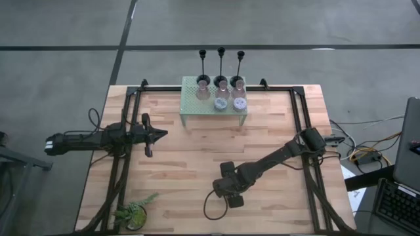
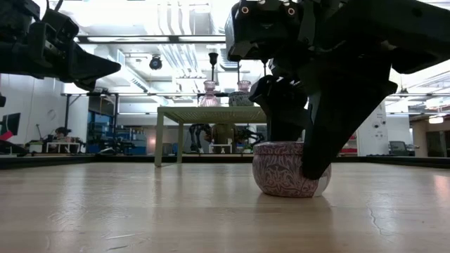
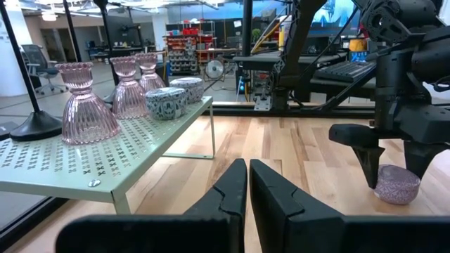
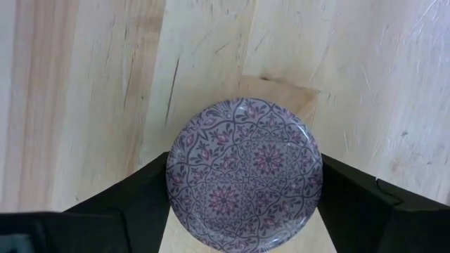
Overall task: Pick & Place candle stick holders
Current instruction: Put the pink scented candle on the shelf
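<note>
Wooden plank table (image 1: 190,157) with a black frame along its edges; lab room with shelving and ceiling lights beyond.

Pale green mesh rack (image 1: 214,110) stands at the far middle of the table. On it: three pinkish ribbed cups (image 3: 86,105), two patterned pucks (image 3: 165,102) beside them. Three black holders with thin stems (image 1: 221,59) stand in a row at the rack's far edge.

Third puck, pink-and-lilac floral pattern (image 4: 244,173), sits on the bare wood near the table's front centre, well apart from the rack. Low view shows its base flat on the boards.

Right gripper (image 1: 231,190) is down over this puck, one finger on each side. Right wrist view: both dark fingers (image 4: 126,204) meet the puck's rim, so it is grasping the puck.

Left gripper (image 1: 157,134) hangs above the left half of the table, pointing toward the centre. Its fingers (image 3: 226,193) are nearly together, only a thin gap, nothing between them.

Small green potted plant (image 1: 134,211) at the front left corner.
</note>
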Controlling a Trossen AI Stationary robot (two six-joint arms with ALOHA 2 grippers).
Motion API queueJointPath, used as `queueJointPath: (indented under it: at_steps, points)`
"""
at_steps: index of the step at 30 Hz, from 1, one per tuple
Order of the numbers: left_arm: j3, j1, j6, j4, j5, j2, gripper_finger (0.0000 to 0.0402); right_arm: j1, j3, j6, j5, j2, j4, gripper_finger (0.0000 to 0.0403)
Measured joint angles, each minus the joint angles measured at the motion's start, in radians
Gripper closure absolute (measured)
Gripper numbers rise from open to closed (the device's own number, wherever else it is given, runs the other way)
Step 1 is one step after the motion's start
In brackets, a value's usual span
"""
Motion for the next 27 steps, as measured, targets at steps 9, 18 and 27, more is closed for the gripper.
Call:
queueJointPath:
  at_steps: [9,18,27]
  points:
    - [0.0,0.0,0.0,0.003,0.0,0.0,0.0378,-0.002,0.015,0.012,0.0,-0.004,-0.004,0.0104]
    - [0.0,0.0,0.0,0.002,0.0,0.0,0.0378,-0.046,0.148,-0.023,0.002,-0.015,-0.074,0.0103]
    - [0.0,0.0,0.0,0.001,0.0,0.0,0.0378,-0.175,0.367,-0.04,0.002,-0.015,-0.193,0.0102]
